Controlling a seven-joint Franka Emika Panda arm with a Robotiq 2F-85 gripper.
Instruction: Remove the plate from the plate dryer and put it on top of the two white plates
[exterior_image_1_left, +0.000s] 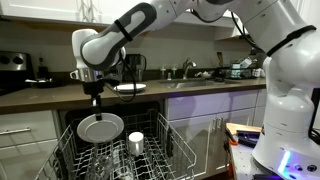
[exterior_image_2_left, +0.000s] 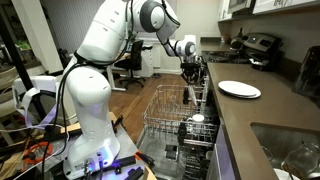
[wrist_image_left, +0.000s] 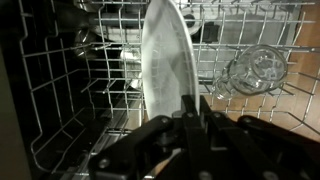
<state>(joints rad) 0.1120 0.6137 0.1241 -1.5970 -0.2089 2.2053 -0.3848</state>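
The plate (exterior_image_1_left: 100, 127) is white and round, standing on edge and lifted a little above the plate dryer (exterior_image_1_left: 75, 150), a pale wire rack pulled out below the counter. My gripper (exterior_image_1_left: 97, 99) is shut on the plate's top rim. In the wrist view the plate (wrist_image_left: 165, 55) shows edge-on, pinched between the black fingers (wrist_image_left: 192, 108). In an exterior view the gripper (exterior_image_2_left: 193, 72) hangs over the rack (exterior_image_2_left: 165, 110); the held plate is hard to make out there. The two white plates (exterior_image_1_left: 129, 88) lie stacked on the counter, and also show in an exterior view (exterior_image_2_left: 239, 89).
A small white cup (exterior_image_1_left: 136, 141) stands in the rack. A clear glass (wrist_image_left: 255, 70) lies in the rack beside the plate. A sink (exterior_image_2_left: 290, 150) is set in the dark counter. The robot's white base (exterior_image_1_left: 290, 110) stands close by.
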